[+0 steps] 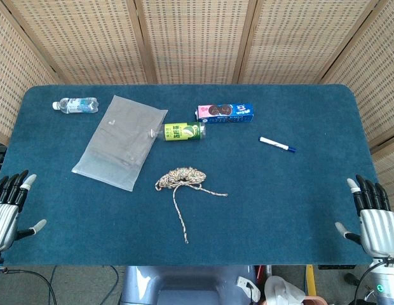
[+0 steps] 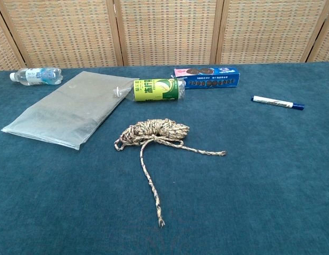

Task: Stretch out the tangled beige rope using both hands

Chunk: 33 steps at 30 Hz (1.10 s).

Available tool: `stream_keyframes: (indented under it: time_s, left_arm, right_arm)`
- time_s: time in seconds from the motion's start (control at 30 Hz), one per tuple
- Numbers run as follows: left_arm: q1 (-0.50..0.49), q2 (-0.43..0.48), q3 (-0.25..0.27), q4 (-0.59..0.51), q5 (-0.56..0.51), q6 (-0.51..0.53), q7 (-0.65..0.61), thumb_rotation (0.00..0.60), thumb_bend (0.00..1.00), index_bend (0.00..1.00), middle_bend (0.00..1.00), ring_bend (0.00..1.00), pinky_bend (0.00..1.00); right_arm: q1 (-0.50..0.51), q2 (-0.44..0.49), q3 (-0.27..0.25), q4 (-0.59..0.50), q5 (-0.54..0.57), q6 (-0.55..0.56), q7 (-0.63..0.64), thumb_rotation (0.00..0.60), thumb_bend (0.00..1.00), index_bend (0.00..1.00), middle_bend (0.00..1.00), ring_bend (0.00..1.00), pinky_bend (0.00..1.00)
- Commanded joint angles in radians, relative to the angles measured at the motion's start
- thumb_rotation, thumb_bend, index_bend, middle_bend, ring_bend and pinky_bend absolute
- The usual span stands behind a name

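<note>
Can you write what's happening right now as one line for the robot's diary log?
stage: not started | rope: bunched on table, two ends trailing, untouched | left hand: open, at table edge | right hand: open, at table edge

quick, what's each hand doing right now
Left hand: open, holding nothing, at the table's near left edge.
Right hand: open, holding nothing, at the near right edge.
Neither touches the rope.

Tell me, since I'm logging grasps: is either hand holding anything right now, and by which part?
Nothing is held. The left hand and right hand sit open at the table's near corners, fingers apart, well clear of the beige rope.
</note>
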Motion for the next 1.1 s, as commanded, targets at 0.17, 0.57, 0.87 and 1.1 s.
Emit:
stream_keyframes:
  time_s: [0.17, 0.57, 0.87, 1.1]
  left_arm:
    - [0.001, -0.006, -0.004, 0.008, -0.012, -0.003, 0.004, 0.6, 0.0, 0.0, 0.0, 0.0, 0.0]
    - [-0.006, -0.015, -0.01, 0.017, -0.022, -0.017, 0.006, 0.6, 0.0, 0.0, 0.0, 0.0, 0.0]
    - [-0.022, -0.036, -0.018, 0.013, -0.035, -0.039, 0.053, 0.6, 0.0, 0.0, 0.0, 0.0, 0.0]
    - [-0.03, -0.054, -0.019, 0.018, -0.04, -0.052, 0.083, 0.6, 0.0, 0.0, 0.0, 0.0, 0.0]
  right_arm:
    - [0.033, 0.006, 0.031, -0.109, 0.07, -0.035, -0.147, 0.6, 0.0, 0.0, 0.0, 0.0, 0.0]
    - [0.275, -0.056, 0.082, -0.202, 0.214, -0.419, -0.185, 0.6, 0.0, 0.2, 0.0, 0.0, 0.0]
    - [0.412, -0.224, 0.149, -0.102, 0.383, -0.532, -0.174, 0.6, 0.17, 0.39, 0.0, 0.0, 0.0]
    - [0.494, -0.32, 0.176, 0.004, 0.505, -0.598, -0.155, 0.6, 0.24, 0.43, 0.0, 0.0, 0.0]
